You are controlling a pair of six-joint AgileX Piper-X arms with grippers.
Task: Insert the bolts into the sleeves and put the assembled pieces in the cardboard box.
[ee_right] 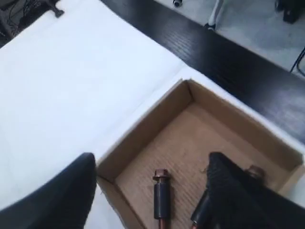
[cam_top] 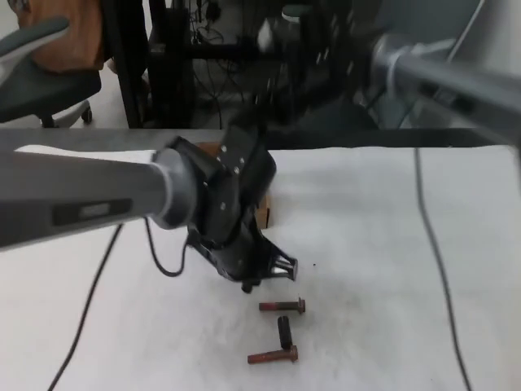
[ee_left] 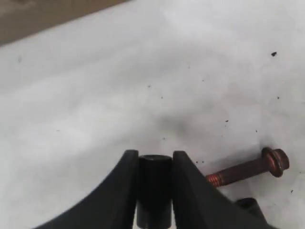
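Okay, on the white cloth (cam_top: 374,244) the cardboard box (ee_right: 143,129) lies below the spread-open right gripper (ee_right: 152,162) with an assembled bolt (ee_right: 161,198) inside, while the left gripper (ee_left: 154,155) clamps a black sleeve (ee_left: 154,191) tight, a copper-coloured bolt (ee_left: 248,169) lying just beside it.

Black sleeve (ee_left: 154,193) in left gripper (ee_left: 154,156); sleeved bolt (ee_right: 161,196) in cardboard box (ee_right: 143,128).

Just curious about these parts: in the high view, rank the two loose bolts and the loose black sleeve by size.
1. The farther bolt and the nearer bolt: alike, cannot rank.
2. The loose sleeve: looks shorter than either.
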